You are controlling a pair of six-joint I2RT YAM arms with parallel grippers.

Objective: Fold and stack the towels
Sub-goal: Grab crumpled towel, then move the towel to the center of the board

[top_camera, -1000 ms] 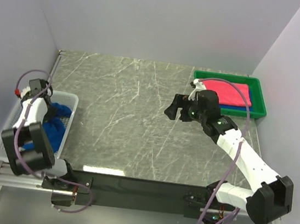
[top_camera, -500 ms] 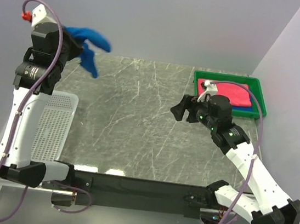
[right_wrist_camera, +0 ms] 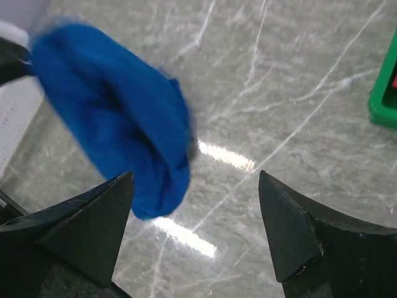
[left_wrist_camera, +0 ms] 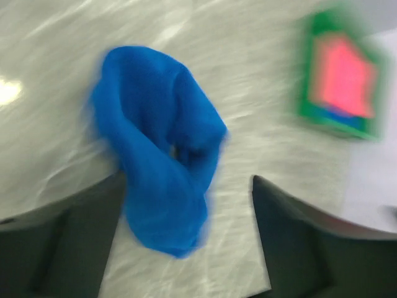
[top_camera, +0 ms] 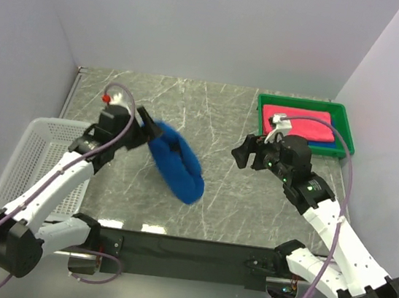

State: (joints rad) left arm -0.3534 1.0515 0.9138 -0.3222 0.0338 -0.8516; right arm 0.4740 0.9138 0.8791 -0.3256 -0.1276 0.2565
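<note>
left gripper (top_camera: 143, 128): jaws wide apart, nothing pinched
right gripper (right_wrist_camera: 195, 178): spread open too, empty
blue towel (top_camera: 175, 164): bunched up, just off the left fingers, over the marble table (top_camera: 219, 115)
pink towel (top_camera: 298, 123): lying flat in the green tray (top_camera: 305, 102), far right corner

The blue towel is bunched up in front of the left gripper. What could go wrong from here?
1. The blue towel is a crumpled lump with no corner showing, so a gripper may pinch several layers and fold it crooked.
2. It seems to touch the open left gripper, so it could snag and drag along when that arm moves.
</note>
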